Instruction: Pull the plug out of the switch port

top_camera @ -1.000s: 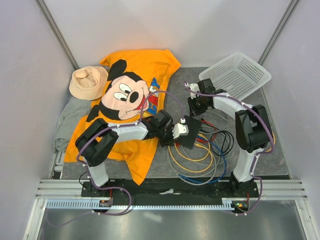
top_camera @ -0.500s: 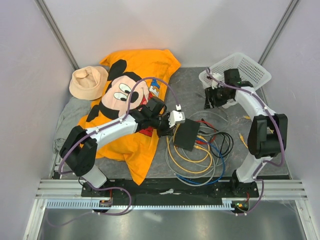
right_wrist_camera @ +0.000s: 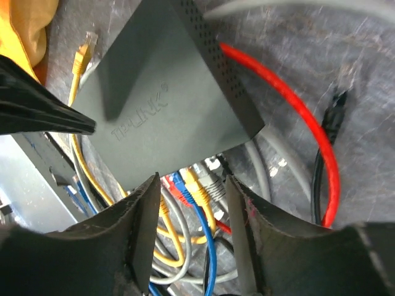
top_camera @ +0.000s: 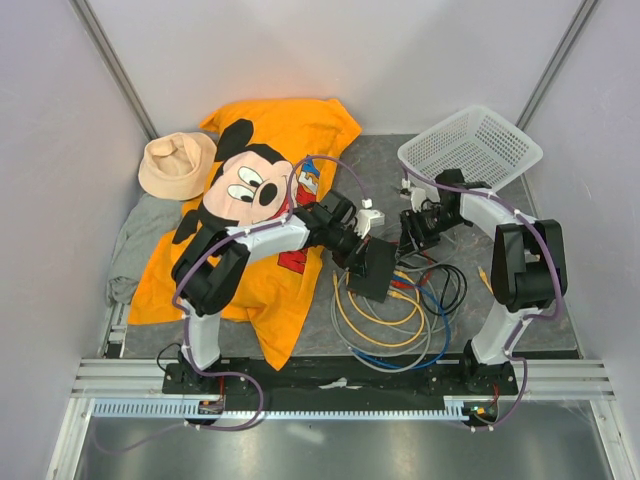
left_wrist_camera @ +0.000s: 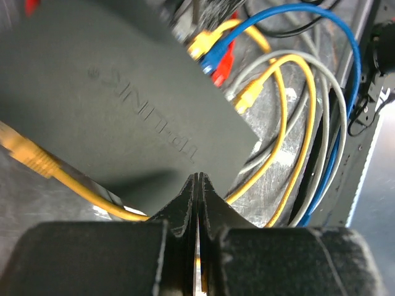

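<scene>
Switch (top_camera: 373, 268) lies flat on the grey mat (top_camera: 385, 175) right beside the orange shirt (top_camera: 290, 130), TP-LINK embossed on top; left gripper (left_wrist_camera: 197, 180) pinched closed at its edge; right gripper (right_wrist_camera: 190, 185) half open around the coloured plugs (right_wrist_camera: 197, 195).

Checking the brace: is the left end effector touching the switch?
Cannot tell: left wrist view puts the shut left end effector at the switch edge, hiding any gap.

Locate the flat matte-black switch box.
Top view, mid-table: the switch lies between left end effector and right end effector, right of the orange cartoon shirt.
</scene>
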